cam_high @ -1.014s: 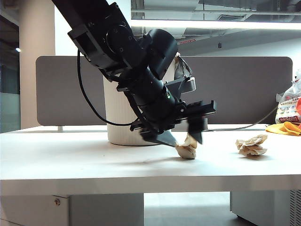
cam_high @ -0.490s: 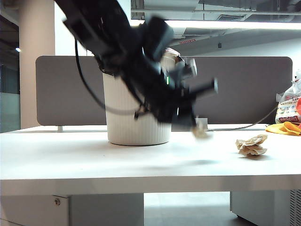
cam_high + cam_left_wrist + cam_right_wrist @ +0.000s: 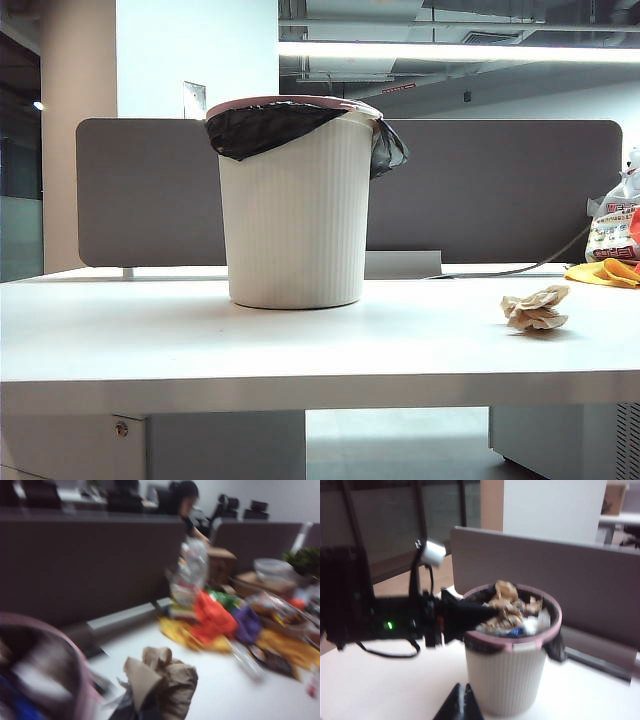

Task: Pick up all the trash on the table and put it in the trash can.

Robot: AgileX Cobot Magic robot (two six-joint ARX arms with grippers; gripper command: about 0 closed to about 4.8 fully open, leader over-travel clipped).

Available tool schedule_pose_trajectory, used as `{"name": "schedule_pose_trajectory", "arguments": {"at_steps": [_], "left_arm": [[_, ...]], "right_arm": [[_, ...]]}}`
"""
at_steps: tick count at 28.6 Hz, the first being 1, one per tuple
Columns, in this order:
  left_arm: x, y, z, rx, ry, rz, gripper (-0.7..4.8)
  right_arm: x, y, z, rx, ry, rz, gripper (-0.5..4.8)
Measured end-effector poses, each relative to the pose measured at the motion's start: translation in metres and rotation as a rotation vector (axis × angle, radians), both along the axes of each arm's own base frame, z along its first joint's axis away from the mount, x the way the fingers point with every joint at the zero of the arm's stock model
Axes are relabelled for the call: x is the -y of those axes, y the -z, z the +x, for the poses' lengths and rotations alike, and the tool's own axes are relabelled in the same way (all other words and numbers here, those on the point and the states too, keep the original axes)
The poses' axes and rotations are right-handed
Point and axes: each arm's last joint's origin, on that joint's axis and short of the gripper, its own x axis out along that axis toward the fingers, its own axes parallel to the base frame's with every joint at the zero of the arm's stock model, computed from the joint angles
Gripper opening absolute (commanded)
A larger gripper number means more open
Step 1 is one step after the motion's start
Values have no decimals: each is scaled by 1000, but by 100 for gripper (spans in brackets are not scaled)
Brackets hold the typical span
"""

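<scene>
**Right wrist view: wad held over the trash can**

Left gripper (image 3: pixel 492 611) pinching a paper wad (image 3: pixel 504 599) above the trash can (image 3: pixel 295 215). Right gripper (image 3: pixel 460 702) pressed together, low, near the can. Another wad (image 3: pixel 535 308) lying apart on the bench (image 3: pixel 200 340).

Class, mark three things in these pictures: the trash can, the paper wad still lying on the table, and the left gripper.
trash can (image 3: pixel 295 220): exterior view, ribbed white wall.
paper wad (image 3: pixel 535 308): exterior view, middle of the crumple.
left gripper (image 3: pixel 490 611): right wrist view, between its fingertips, over the can's rim.
</scene>
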Motion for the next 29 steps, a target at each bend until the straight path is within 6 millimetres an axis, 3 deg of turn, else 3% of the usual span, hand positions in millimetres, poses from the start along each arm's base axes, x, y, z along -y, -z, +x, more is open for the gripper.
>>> {"name": "schedule_pose_trajectory", "arguments": {"at_steps": [3, 7, 12, 17, 23, 24, 26, 28, 29], "left_arm": [[-25, -34, 10, 67, -68, 3, -6], [-60, -47, 35, 89, -180, 6, -6], [-83, -23, 66, 10, -275, 53, -6], [-78, 15, 90, -116, -273, 124, -6], [-72, 47, 106, -219, -265, 188, -2], [-72, 47, 106, -214, -265, 186, 27], [-72, 45, 106, -197, -266, 176, 235], [-72, 42, 107, -169, -268, 161, 479], [-72, 40, 107, -156, -268, 153, 479]], "right_arm": [[-7, -17, 16, 24, 1, -1, -5], [-16, -25, 37, 20, 0, -7, -5], [-28, -27, 59, 12, -65, -5, -5], [-43, -11, 84, -73, -83, -33, -5], [-45, -4, 90, -122, -82, -51, -5], [-45, -4, 90, -123, -82, -52, -5], [-45, -4, 90, -125, -81, -53, -5], [-45, -3, 90, -126, -80, -54, -5], [-45, -3, 90, -127, -80, -55, -5]]}}
